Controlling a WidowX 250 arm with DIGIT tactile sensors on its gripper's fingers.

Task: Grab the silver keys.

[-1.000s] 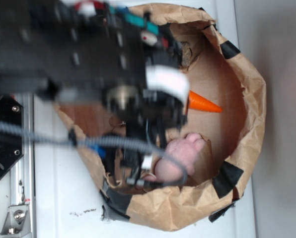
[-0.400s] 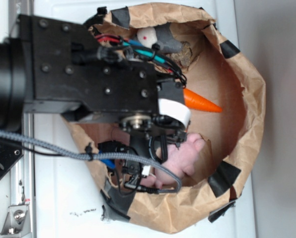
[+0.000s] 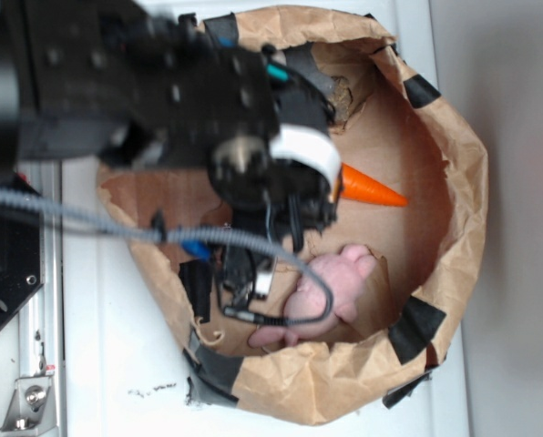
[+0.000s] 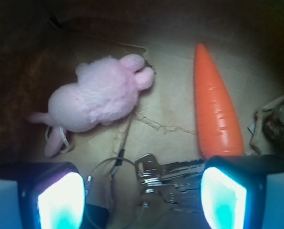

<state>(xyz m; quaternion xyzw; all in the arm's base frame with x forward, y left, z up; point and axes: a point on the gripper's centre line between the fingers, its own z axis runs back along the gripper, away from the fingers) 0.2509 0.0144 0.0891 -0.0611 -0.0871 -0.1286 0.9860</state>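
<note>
In the wrist view the silver keys (image 4: 168, 183) lie flat on the brown paper floor, on a thin wire ring (image 4: 108, 188), right between my two fingers. My gripper (image 4: 142, 200) is open, its pads (image 4: 61, 200) glowing cyan on either side of the keys, not touching them. In the exterior view the arm and gripper (image 3: 267, 223) reach down into the paper bag and hide the keys.
An orange carrot (image 4: 217, 109) (image 3: 372, 189) lies just right of the keys. A pink plush animal (image 4: 101, 95) (image 3: 331, 282) lies to the upper left. The brown paper bag wall (image 3: 454, 164) rings everything. A dark lump (image 4: 279, 126) sits at the right edge.
The arm has shifted a little up and to the left in the exterior view. The carrot and plush have not moved.
</note>
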